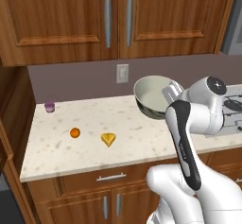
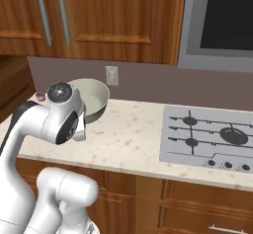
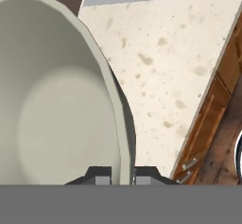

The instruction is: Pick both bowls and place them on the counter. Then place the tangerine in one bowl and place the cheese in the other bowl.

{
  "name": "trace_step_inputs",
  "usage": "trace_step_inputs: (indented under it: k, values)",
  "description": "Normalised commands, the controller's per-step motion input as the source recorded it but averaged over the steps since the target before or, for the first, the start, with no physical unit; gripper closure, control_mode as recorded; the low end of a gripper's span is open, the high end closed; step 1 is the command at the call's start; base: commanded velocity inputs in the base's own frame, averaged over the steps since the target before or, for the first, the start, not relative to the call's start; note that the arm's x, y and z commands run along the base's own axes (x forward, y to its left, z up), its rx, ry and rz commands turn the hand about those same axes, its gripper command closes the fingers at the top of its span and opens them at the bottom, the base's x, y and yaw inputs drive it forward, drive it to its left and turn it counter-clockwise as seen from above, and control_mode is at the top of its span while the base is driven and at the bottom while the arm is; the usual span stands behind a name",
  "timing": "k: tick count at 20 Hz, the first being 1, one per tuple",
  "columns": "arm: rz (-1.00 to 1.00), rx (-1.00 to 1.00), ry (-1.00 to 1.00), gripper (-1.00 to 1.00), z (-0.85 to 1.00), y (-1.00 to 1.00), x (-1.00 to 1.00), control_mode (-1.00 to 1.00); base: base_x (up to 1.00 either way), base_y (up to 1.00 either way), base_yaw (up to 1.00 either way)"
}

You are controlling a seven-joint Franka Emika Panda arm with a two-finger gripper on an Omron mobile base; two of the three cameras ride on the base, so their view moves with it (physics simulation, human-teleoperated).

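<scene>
I've got the cream-grey bowl [image 1: 153, 96] up in the air right now, tilted, its open side turned toward the left base camera. In the hand view the end effector [image 3: 122, 175] is clenched on the bowl's rim, one finger inside the wall and one outside, and the wall runs straight up between them.

Below it is the beige speckled table [image 1: 137, 138]. The tangerine [image 1: 74, 133] sits over on the left part, with the yellow cheese wedge [image 1: 108, 139] just beside it to the right, and a small purple cup [image 1: 49, 107] back near the wall. The cooktop [image 2: 207, 136] is off to the right.

My read: this is the carry-and-set-down step for the first bowl. I want to level the bowl before lowering, because a tilted rim grip could let it rock on landing. I'd aim for the bare stretch between the cheese and the cooktop, close enough to the food for short trips later, but well apart from the wedge. Lower slowly, feel the base settle flat, then release.
</scene>
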Motion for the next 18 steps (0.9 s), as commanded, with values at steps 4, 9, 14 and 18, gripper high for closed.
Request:
trace_step_inputs:
  k: [4, 9, 14, 18]
  values:
    - [0.00, 0.00, 0.00, 1.00, 0.00, 0.00, 0.00, 1.00, 0.42, -0.01, 0.00]
    - [0.00, 0.00, 0.00, 1.00, 0.00, 0.00, 0.00, 1.00, 0.39, -0.02, 0.00]
    - [0.00, 0.00, 0.00, 1.00, 0.00, 0.00, 0.00, 1.00, 0.04, 0.00, 0.00]
    - [0.00, 0.00, 0.00, 1.00, 0.00, 0.00, 0.00, 1.00, 0.00, 0.00, 0.00]
